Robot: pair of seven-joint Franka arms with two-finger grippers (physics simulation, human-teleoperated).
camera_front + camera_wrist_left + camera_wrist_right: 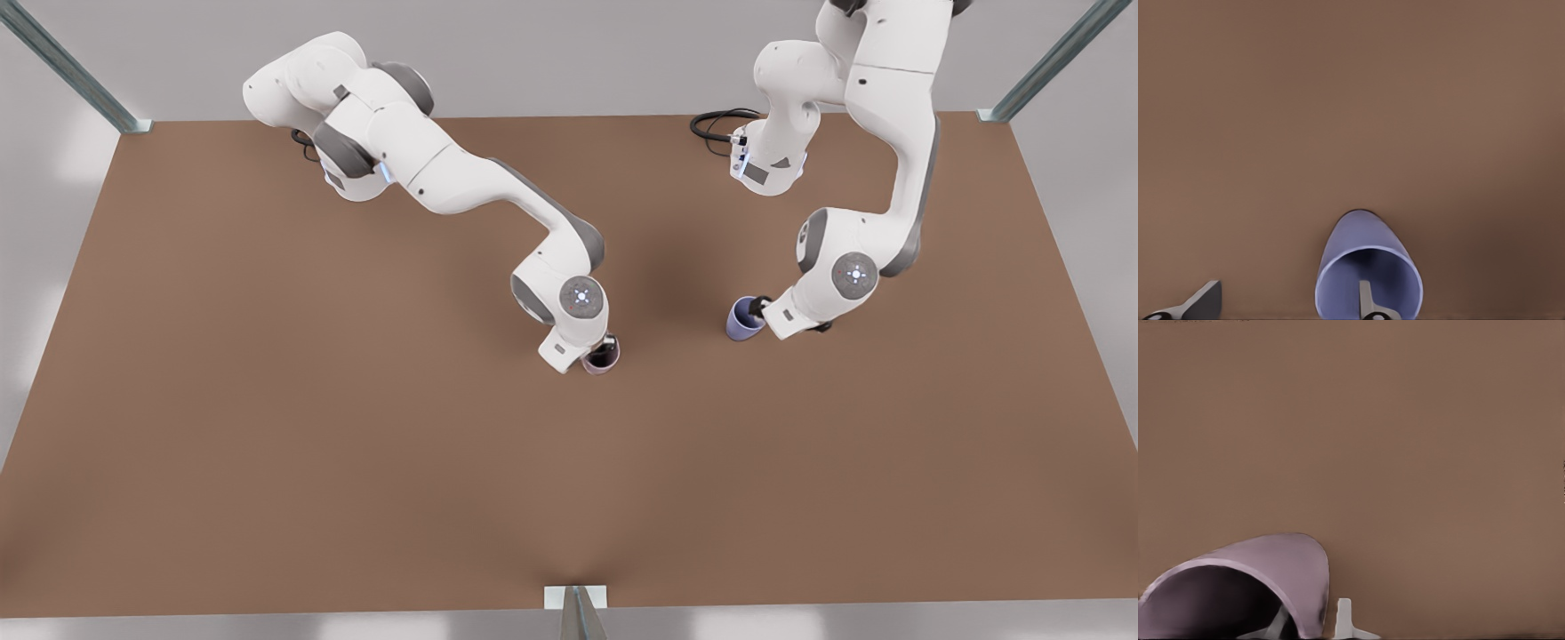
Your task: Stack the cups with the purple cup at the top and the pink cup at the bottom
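Both claws are on cup rims, cups well apart on the tabletop [267, 444].
Your left claw [757, 308] is at the purple cup [743, 318], on the front view's right: one finger [1368, 303] sits inside the cup mouth, the other finger is well off the outer wall, so it's apart, not clamped. Your right claw [607, 342] straddles the pink cup [602, 357] rim, one finger [1343, 619] just outside the wall and one inside; not pinched on the wall, the outer finger clear of it. Pink cup sits directly under that claw. Purple cup is just beside its claw, tilted in the front view. No stack yet.
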